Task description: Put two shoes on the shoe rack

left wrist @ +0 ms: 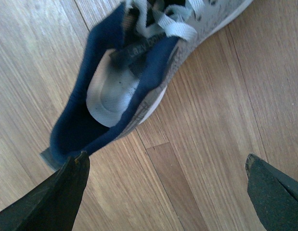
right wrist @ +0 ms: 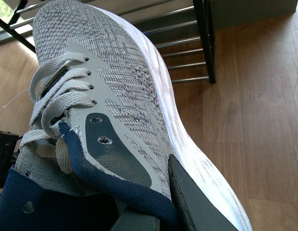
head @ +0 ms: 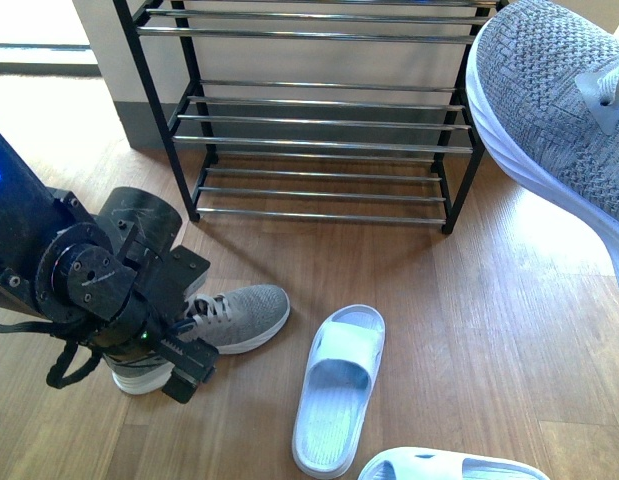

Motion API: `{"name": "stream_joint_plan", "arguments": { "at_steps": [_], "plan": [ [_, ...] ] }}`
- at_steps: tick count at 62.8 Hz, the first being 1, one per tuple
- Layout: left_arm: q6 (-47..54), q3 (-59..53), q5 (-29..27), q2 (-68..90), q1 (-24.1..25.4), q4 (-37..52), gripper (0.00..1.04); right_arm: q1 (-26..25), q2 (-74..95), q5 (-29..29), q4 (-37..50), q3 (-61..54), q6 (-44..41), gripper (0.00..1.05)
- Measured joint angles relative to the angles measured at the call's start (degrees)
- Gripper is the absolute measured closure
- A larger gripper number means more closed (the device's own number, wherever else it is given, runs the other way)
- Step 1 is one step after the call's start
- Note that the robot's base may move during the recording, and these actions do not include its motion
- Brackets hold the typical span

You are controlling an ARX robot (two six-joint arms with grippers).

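Observation:
One grey sneaker (head: 554, 105) hangs in the air at the upper right of the front view, level with the shoe rack (head: 319, 120). My right gripper (right wrist: 161, 190) is shut on its side wall by the dark blue collar, with one finger (right wrist: 192, 202) outside and the other hidden inside the shoe. The second grey sneaker (head: 244, 315) lies on the floor in front of the rack, its heel hidden under my left arm. My left gripper (left wrist: 166, 158) is open just above that sneaker's heel (left wrist: 115, 96), with bare floor between its fingers. A pale slide (head: 339, 390) lies right of it.
A second pale slide (head: 449, 467) shows at the bottom edge. The rack's black post (right wrist: 204, 43) and silver rods stand just beyond the held sneaker's toe. A pale wall (head: 99, 60) rises behind the rack, above the wood floor (head: 489, 330).

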Motion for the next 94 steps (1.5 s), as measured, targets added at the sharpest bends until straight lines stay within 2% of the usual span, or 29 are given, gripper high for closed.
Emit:
{"name": "stream_joint_plan", "arguments": {
  "at_steps": [42,56,63,65,94],
  "plan": [
    [1.79,13.03,0.96,11.76,4.17,-4.66,0.10,0.00,0.00,-0.02,0.00,0.00,-0.02,1.03],
    [1.92,15.08,0.57,13.53,4.39,-4.98,0.44,0.00,0.00,-0.02,0.00,0.00,0.00,1.03],
    [1.33,15.17,1.70,13.53,4.52,-4.90,0.30,0.00,0.00,-0.02,0.00,0.00,-0.02,1.03],
    [1.27,15.17,1.90,13.53,4.52,-5.01,0.32,0.00,0.00,0.00,0.00,0.00,0.00,1.03],
    [0.26,15.23,0.04,14.56,4.61,-4.35,1.00,0.00,0.00,0.00,0.00,0.00,-0.02,1.03]
  ]
}}
